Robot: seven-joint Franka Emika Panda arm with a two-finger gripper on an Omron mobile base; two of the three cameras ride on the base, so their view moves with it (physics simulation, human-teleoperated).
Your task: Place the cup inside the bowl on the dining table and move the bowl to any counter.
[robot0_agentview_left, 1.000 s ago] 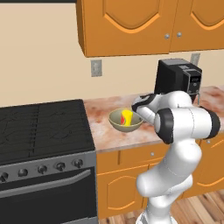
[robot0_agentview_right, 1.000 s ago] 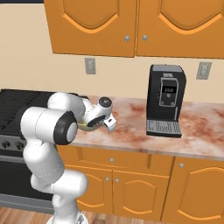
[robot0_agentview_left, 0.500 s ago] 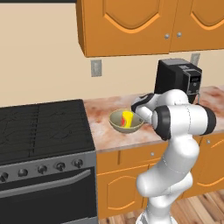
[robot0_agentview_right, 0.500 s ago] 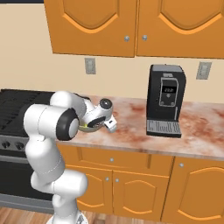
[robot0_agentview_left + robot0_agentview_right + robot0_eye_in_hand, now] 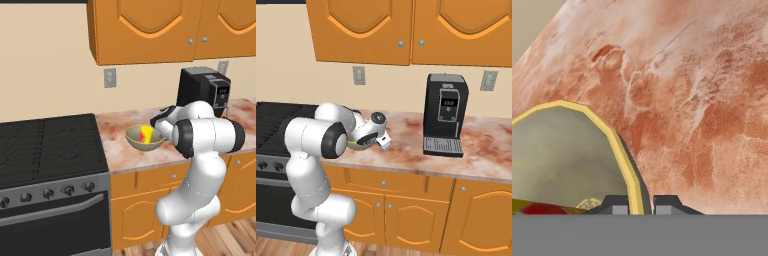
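The olive-tan bowl (image 5: 142,140) is on the marble counter (image 5: 120,152) between the stove and the coffee machine; I cannot tell whether it rests there or hangs just above. The yellow cup (image 5: 146,135) with its red mark leans inside it. My gripper (image 5: 160,134) is shut on the bowl's right rim. In the hand view the pale rim of the bowl (image 5: 623,152) runs between the two fingertips of the gripper (image 5: 641,205), with a sliver of the cup (image 5: 542,207) at the bottom left and the counter (image 5: 707,100) beyond. The dining table is out of view.
A black coffee machine (image 5: 202,92) (image 5: 445,116) stands on the counter (image 5: 416,150) to the right of the bowl. A black stove (image 5: 45,150) (image 5: 276,117) borders the counter on the left. Orange wall cabinets (image 5: 160,27) hang overhead.
The arm's elbow has shifted slightly. The bowl with the cup stays at the same spot on the counter, and the grip on its rim is unchanged.
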